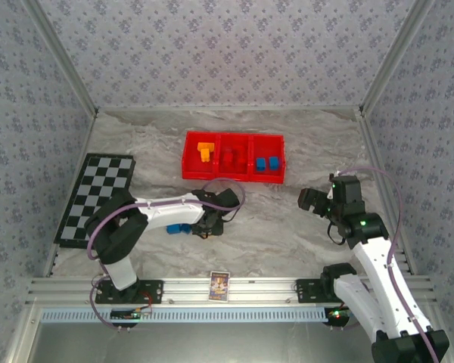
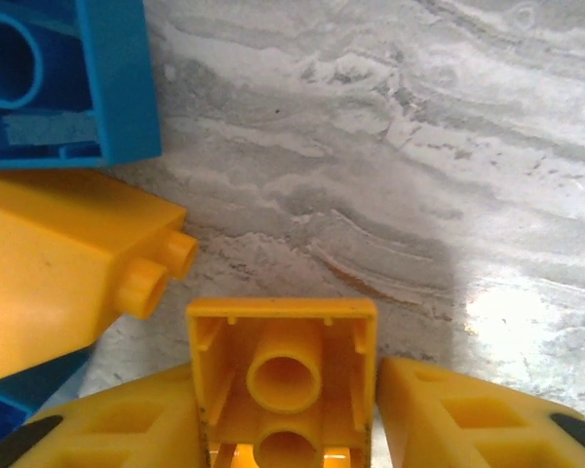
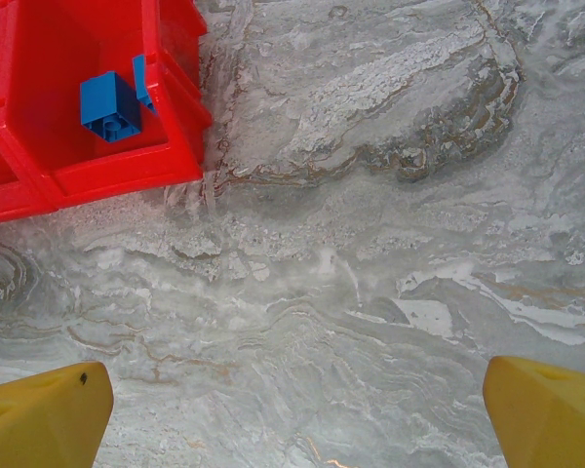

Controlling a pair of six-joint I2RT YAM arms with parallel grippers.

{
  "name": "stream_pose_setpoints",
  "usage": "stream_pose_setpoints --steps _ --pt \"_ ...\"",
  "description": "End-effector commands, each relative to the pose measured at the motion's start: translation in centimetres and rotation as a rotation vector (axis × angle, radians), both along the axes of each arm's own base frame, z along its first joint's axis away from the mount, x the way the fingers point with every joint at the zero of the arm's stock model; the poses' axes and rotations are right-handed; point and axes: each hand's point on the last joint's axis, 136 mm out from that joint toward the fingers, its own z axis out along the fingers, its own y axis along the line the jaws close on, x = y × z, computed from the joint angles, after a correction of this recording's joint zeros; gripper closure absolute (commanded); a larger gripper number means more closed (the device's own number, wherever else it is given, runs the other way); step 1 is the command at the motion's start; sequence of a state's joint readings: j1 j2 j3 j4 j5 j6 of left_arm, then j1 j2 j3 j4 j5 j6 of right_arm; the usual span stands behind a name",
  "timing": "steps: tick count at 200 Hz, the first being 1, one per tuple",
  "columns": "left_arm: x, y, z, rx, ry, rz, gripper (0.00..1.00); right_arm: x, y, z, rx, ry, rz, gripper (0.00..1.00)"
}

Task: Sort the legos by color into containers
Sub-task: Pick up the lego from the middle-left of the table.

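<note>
I start with the red tray, which sits at the far middle of the marble table with its three compartments in a row. The left compartment holds orange-yellow bricks, the middle one holds red bricks, which are hard to pick out against the red plastic, and the right one holds two blue bricks. From the right wrist I see one corner of that tray with a blue brick lying in it. The left pincer is down on the table just near of the tray's middle. In its wrist view an orange-yellow brick sits between the fingers, hollow underside facing the camera. Both fingers lie against its sides, so I read it as grasped. Just left of it lie a second orange-yellow brick, studs pointing right, and a blue brick beyond that. The right pincer hangs spread wide over bare marble, near and to the right of the tray, holding nothing.
</note>
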State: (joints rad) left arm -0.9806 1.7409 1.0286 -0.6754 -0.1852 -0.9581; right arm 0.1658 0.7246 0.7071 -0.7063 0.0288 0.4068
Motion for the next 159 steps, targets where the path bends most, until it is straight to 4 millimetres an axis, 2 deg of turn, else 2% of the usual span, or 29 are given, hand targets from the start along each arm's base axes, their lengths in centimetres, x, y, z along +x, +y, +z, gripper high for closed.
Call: stream_pose_setpoints --steps 1,22,36,63,89,127,159 --pt "-0.4 0.8 -0.9 0.003 0.022 0.013 0.59 -0.3 0.0 -0.1 -0.003 0.002 0.006 0.00" --pt "-0.1 0.5 0.0 -0.019 -0.003 0.010 0.63 -0.3 0.0 -0.1 -0.003 0.003 0.005 0.00" --pt "0.4 0.5 1.3 -0.028 -0.036 0.006 0.66 -0.2 0.0 -0.1 -0.004 0.002 0.005 0.00" --pt "1.8 1.3 4.9 -0.004 -0.132 -0.003 0.67 -0.2 0.0 0.0 -0.004 0.001 0.004 0.00" --pt "3.9 1.5 8.7 0.003 -0.223 -0.033 0.67 -0.3 -0.1 0.0 -0.005 0.000 0.003 0.00" --pt "9.5 2.8 13.1 0.014 -0.326 -0.033 0.67 -0.3 -0.1 0.1 -0.002 -0.005 0.004 0.00" --pt "15.5 4.2 15.0 -0.025 -0.378 0.009 0.67 -0.4 -0.1 0.3 0.000 -0.012 0.002 0.00"
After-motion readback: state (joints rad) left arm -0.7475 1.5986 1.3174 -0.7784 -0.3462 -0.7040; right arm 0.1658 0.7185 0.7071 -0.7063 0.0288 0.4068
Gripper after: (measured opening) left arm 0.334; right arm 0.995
